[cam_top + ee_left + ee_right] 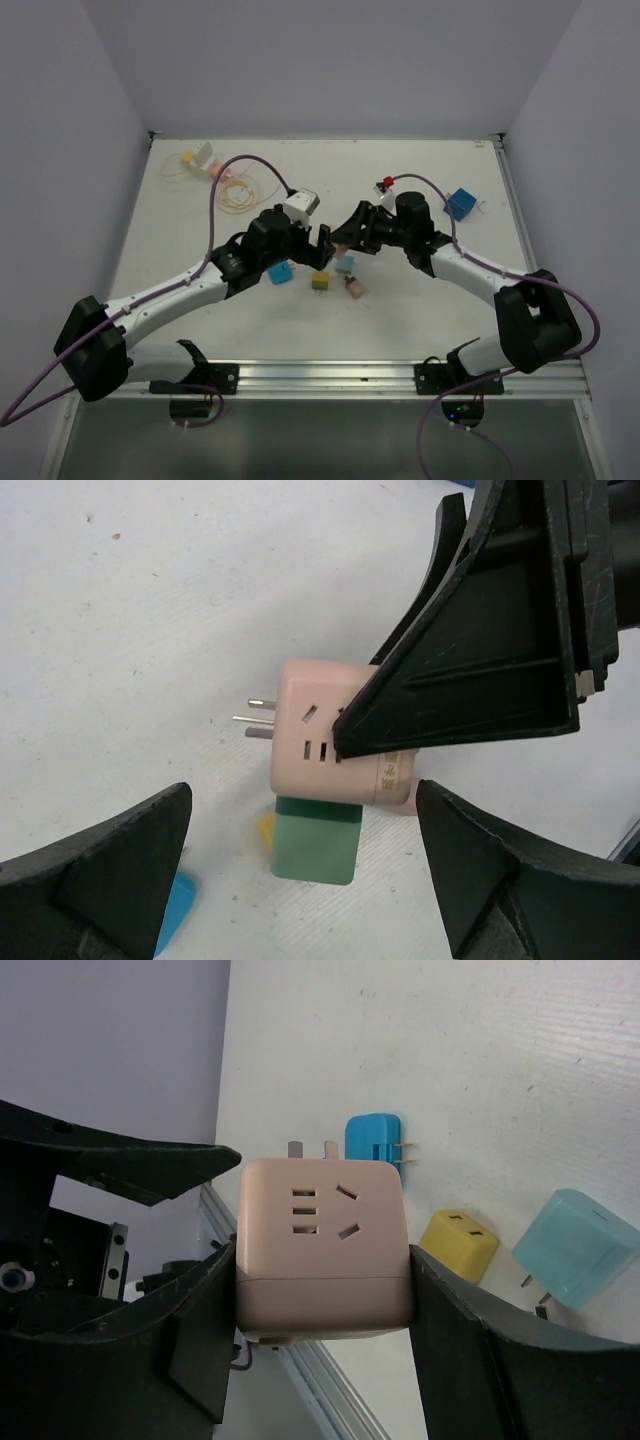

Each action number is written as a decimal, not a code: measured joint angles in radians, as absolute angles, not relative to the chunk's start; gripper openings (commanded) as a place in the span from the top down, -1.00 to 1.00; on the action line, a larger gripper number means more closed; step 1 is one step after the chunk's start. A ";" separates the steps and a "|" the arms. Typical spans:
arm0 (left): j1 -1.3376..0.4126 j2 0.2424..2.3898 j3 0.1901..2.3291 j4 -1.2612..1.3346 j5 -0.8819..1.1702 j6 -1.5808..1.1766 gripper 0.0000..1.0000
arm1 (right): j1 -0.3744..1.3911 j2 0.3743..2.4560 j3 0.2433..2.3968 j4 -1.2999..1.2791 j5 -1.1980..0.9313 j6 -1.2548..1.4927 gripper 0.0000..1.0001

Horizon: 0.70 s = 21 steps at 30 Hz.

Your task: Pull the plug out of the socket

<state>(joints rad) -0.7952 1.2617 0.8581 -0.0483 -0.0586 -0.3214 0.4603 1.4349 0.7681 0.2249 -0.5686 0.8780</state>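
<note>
A pink cube socket [322, 1250] with its own metal prongs is clamped between the fingers of my right gripper [325, 1295], lifted off the table. In the left wrist view the socket [320, 720] sits behind a right finger [470, 650]. The teal plug [575, 1245] lies on the table with its prongs bare, apart from the socket. It shows under the grippers from above [345, 265]. A green plug, still in the socket, shows below it in the left wrist view. My left gripper [300, 875] stands open and empty around that spot, tip to tip with the right gripper [345, 238].
On the table near the teal plug lie a yellow adapter [458, 1243], a blue plug [372, 1140] and a small pink piece [355, 288]. A white adapter [300, 203], a blue cube [460, 203] and coiled cable [240, 190] sit further back. A metal rail [330, 375] runs along the near edge.
</note>
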 measured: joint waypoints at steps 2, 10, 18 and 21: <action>-0.781 1.227 0.820 -0.040 -0.047 -0.357 -0.94 | 0.452 1.435 0.772 0.225 -0.569 0.876 1.00; -0.632 1.120 0.659 0.068 0.115 -0.545 -0.90 | 0.430 1.435 0.774 0.273 -0.573 0.895 1.00; -0.615 1.135 0.653 0.129 0.205 -0.549 -0.86 | 0.423 1.434 0.797 0.283 -0.579 0.900 1.00; -0.657 1.141 0.669 0.108 0.147 -0.473 -0.86 | 0.423 1.431 0.813 0.273 -0.579 0.900 1.00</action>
<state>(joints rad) -0.6571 1.1408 0.6689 0.1081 0.1471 -0.4732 0.4232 1.4311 0.8135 0.2733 -0.5785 0.8997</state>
